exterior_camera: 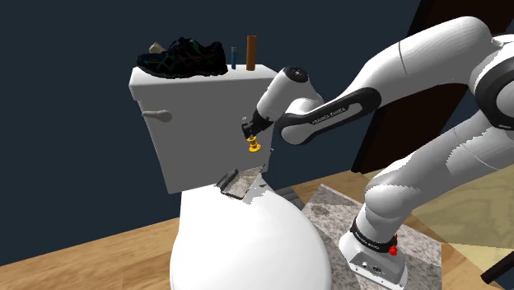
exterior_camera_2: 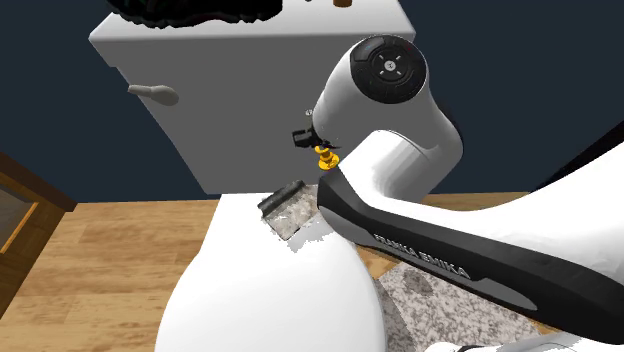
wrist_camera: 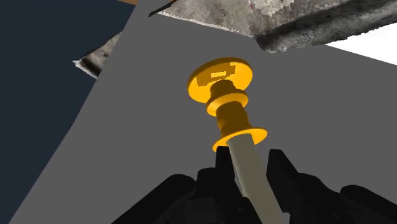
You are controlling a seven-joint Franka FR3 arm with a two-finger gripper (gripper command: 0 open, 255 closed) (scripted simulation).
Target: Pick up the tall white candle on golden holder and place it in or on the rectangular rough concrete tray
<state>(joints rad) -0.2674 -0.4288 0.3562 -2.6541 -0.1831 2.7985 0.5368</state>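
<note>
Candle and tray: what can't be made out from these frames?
- Candle, top end: wrist view, lost behind the gripper at the bottom edge.
- Candle stem: shoulder view, hidden by the wrist; the golden holder pokes out below.
- Tray: second exterior view, that view's right end covered by the arm.
- Shoe: second exterior view, cut by the top edge.

Cistern wall (exterior_camera: 198, 140) just behind the tray (exterior_camera: 240, 184)
</note>
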